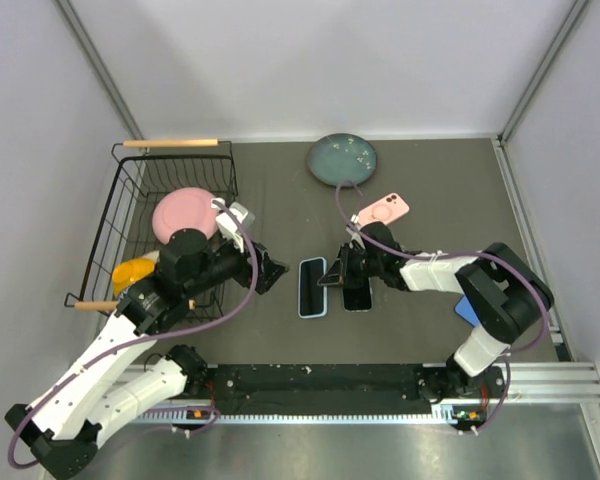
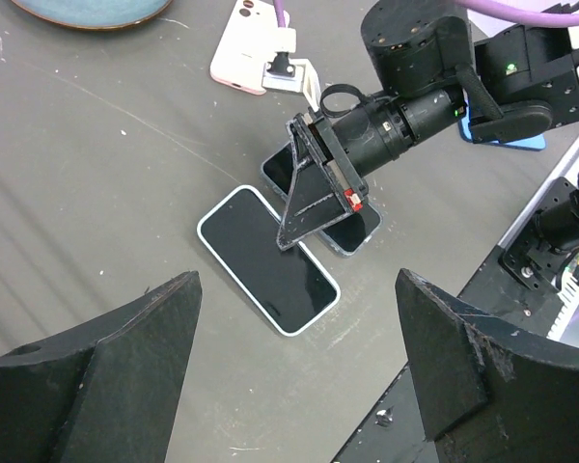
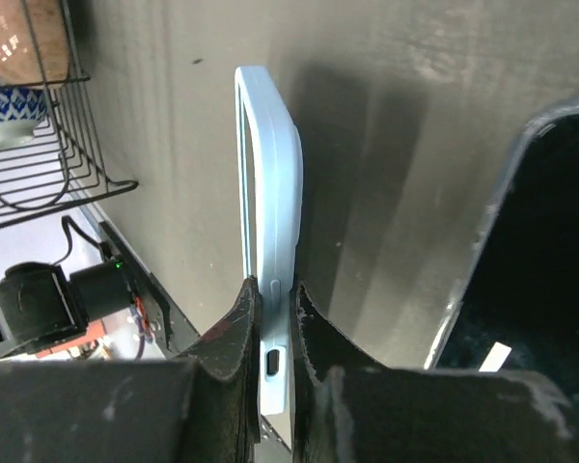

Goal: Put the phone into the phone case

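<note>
Table point(image 1: 280, 190), dark grey, viewed from above and from both wrists.

- A light blue phone case point(image 2: 265, 260) is seen held up at a tilt near the middle of the table, somewhat toward the near edge. Its face is dark; whether that is lining or a screen cannot be told.
- A dark phone point(image 1: 357, 298) is seen flat just beside the case, on the side toward the right edge. Its far end is covered by the right arm.
- The right gripper point(image 3: 275, 289) is pressed in on the long wall of the case that faces the phone. The light blue rim is pinched between the two fingers, with a small side cut-out visible at the grip.
- The left gripper point(image 2: 297, 289) is held above the table on the left-edge side of the case. Its fingers are spread wide and nothing is held.
- A pink phone case point(image 1: 384, 210) is seen back-up between the centre and the far right corner.
- A dark teal plate point(image 1: 342, 160) is set at the middle of the far edge.
- A wire basket point(image 1: 170, 170) is placed along the left edge toward the far left corner. A pink plate point(image 1: 183, 213) and a yellow item point(image 1: 132, 272) are held in it.
- A blue object point(image 1: 465, 312) near the right edge is mostly hidden by the right arm.
</note>
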